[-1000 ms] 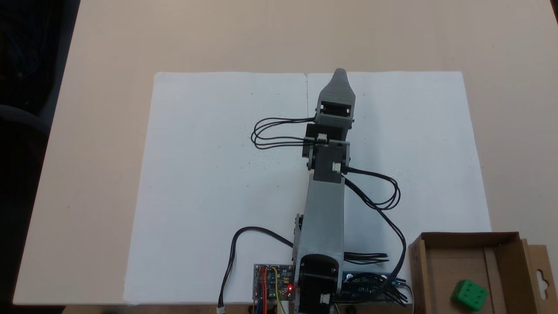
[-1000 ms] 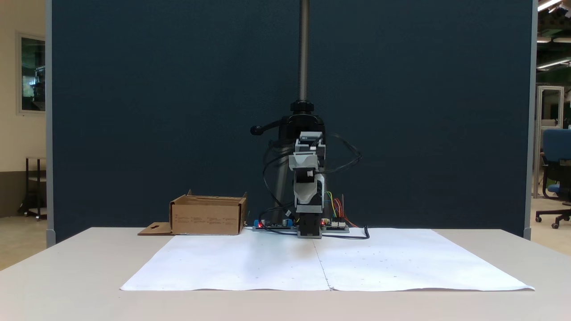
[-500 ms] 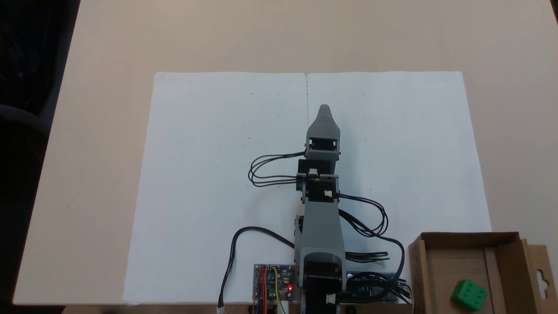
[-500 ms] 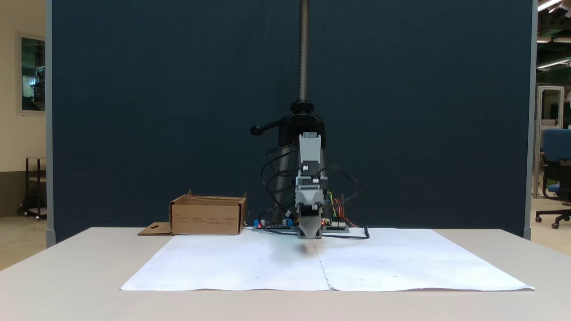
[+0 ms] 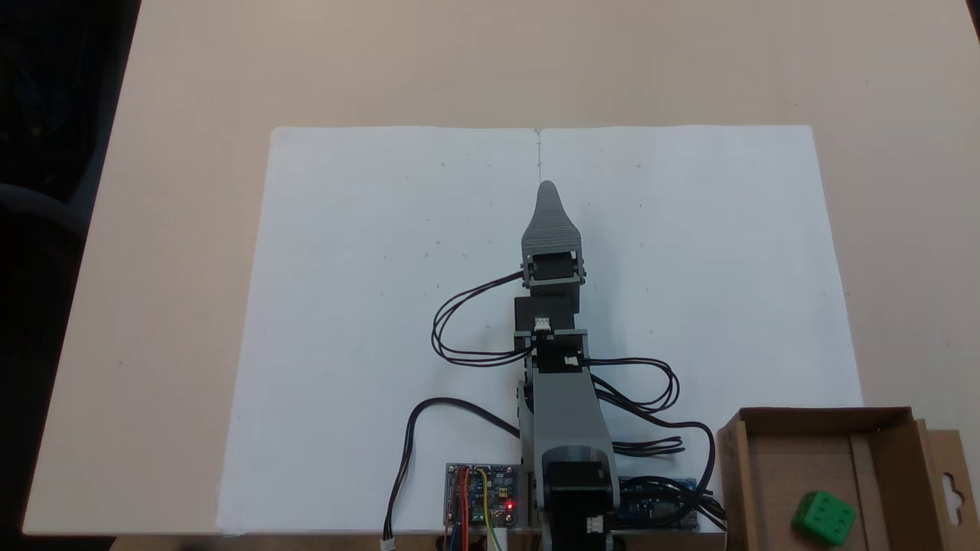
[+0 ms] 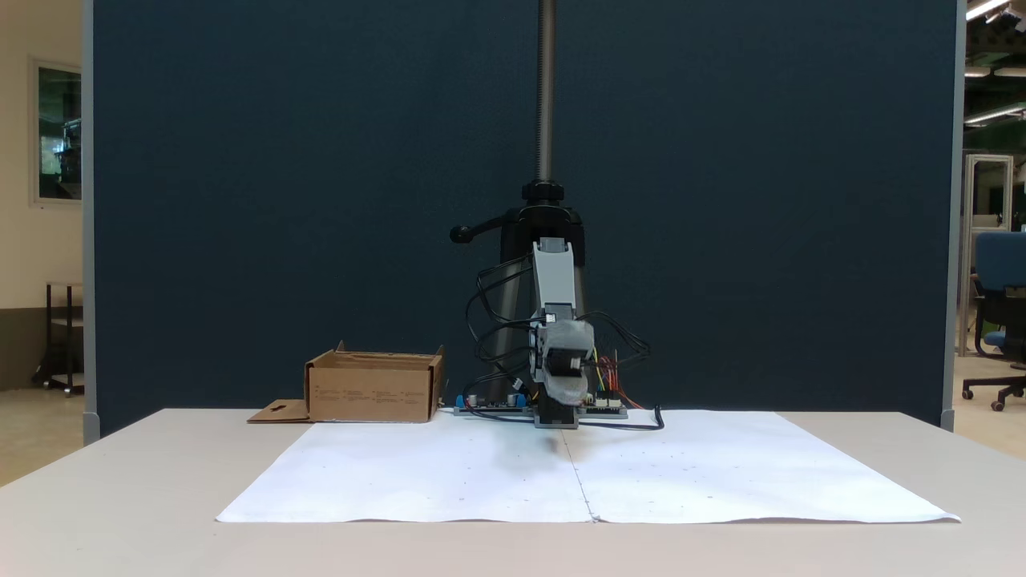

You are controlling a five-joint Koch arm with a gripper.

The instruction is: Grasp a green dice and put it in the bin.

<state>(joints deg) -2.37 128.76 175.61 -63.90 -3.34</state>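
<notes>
Fixed view from above: green dice (image 5: pixel 823 517) already inside bin (image 5: pixel 892 453), bottom right, well apart from jaws. Gripper (image 5: pixel 548 193) over paper centre, pointing away. Jaws stacked; partly open.

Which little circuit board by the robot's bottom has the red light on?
The circuit board left of the arm's base in the top-down fixed view; its red light glows. The blue board lies right.

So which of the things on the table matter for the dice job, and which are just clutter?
Job:
- green dice, lying inside the bin
- bin, cardboard box beside the arm's base
- gripper, over the paper

Just there:
- white paper sheets
- circuit boards and black cables
- blue screen
</notes>
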